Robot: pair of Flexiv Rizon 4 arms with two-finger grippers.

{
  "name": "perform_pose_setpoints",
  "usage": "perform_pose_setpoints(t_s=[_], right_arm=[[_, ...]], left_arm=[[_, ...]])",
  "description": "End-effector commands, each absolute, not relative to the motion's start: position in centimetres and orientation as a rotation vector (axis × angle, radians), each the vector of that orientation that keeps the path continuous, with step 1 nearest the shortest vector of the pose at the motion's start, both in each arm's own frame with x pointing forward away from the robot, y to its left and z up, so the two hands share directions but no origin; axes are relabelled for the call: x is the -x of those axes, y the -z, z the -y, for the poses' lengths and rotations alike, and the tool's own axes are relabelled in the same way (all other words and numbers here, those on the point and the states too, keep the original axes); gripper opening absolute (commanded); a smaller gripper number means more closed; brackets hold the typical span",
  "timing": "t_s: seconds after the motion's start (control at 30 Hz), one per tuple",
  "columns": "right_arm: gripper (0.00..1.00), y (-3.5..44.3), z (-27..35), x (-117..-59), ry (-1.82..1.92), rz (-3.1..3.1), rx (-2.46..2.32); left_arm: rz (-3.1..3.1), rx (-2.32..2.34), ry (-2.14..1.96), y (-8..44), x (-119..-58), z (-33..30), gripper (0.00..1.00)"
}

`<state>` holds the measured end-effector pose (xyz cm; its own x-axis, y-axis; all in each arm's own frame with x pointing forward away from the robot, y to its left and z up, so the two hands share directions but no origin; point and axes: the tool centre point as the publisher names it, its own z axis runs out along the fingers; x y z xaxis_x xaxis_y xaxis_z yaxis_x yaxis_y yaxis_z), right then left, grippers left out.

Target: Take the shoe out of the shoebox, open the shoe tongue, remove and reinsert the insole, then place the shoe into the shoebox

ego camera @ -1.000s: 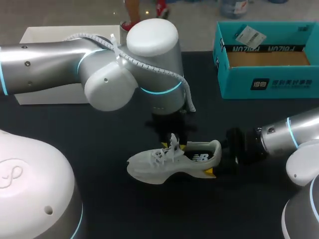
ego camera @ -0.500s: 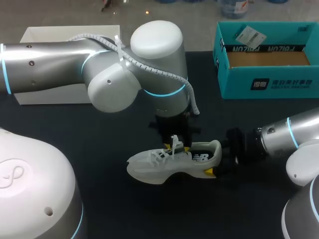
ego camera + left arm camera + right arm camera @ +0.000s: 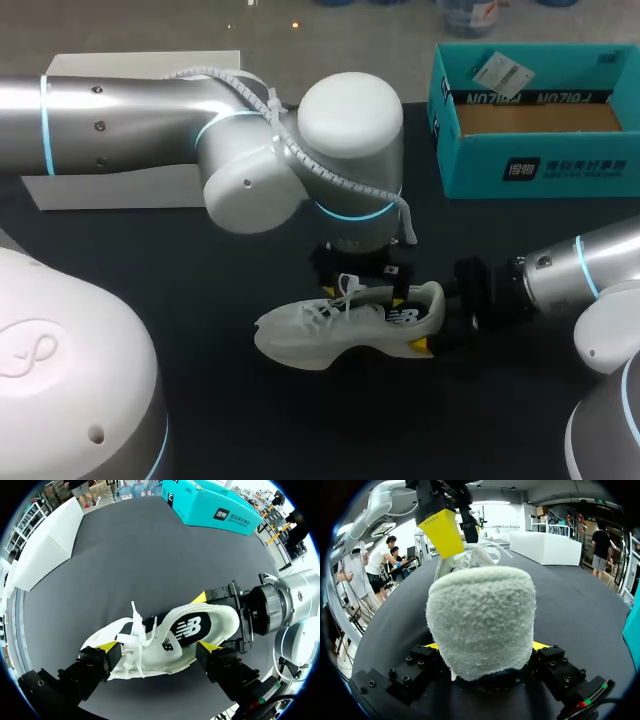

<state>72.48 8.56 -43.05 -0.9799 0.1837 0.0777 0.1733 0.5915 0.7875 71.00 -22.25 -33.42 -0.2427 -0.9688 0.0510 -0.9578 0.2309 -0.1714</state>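
The right gripper [image 3: 486, 647] was clamped on the heel of the shoe [image 3: 480, 615], a yellow-tipped finger pressed against each side of the fuzzy heel collar. In the head view this gripper [image 3: 443, 325] came in from the right, low over the table [image 3: 200, 260], and gripped the back end of the shoe [image 3: 330, 325].

The left gripper [image 3: 160, 648] stood over the middle of the shoe [image 3: 185, 630] with its fingers spread wide. One finger [image 3: 97, 662] sat beside the laces and the other over the shoe's opening, and they were not closed on the shoe. From above, the left gripper [image 3: 365, 285] hung just over the tongue and laces, its arm reaching in from the left and past the middle of the table. The right wrist view showed one of its yellow tips beyond the heel, close to the loose white laces.

The shoe was white with a white logo on its dark insole. It lay on the dark table near the middle, toe towards the left arm's side and heel towards the right arm. The laces stuck up loosely.

The teal shoebox [image 3: 540, 165] stood open at the far right of the table, well apart from the shoe, with a white tag [image 3: 497, 70] leaning inside it. A white box [image 3: 100, 190] sat at the far left, partly hidden by the left arm.
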Motion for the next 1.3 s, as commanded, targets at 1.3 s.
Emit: perform_pose_setpoints(t_s=[1.3], right_arm=[[0.00,43.9,-9.0,-72.1,-1.371,-2.796,-0.315]], left_arm=[[-2.174,1.822,0.101,38.7,-73.1,20.3,1.00]])
